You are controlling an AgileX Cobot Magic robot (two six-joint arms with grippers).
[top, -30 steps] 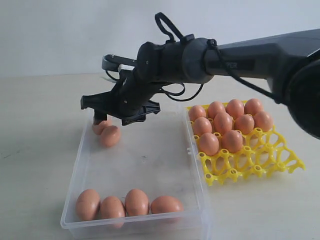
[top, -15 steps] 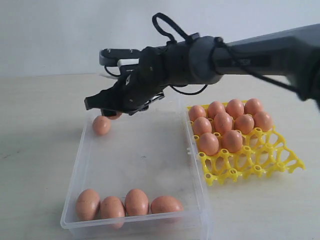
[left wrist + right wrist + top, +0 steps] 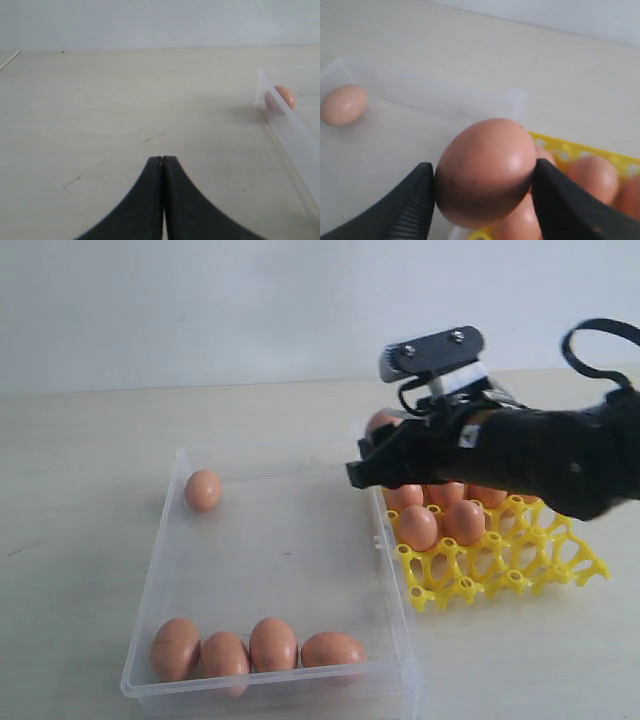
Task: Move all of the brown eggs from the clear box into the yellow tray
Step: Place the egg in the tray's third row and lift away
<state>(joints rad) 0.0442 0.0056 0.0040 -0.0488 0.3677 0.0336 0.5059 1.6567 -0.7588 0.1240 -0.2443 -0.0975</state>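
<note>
brown egg sits clamped between the right fingers near the yellow tray.

Brown eggs, near row: plain orange-tan, unpatterned. Held egg: same tan, pale sheen on one side. Clear box: colourless, see-through, milky at rim. Yellow tray: bright yellow open lattice. Right tool: black, fine ribbing on pad. Left tool: plain black. Surface: pale beige, few dark scuffs. Wall: grey-white.
</note>
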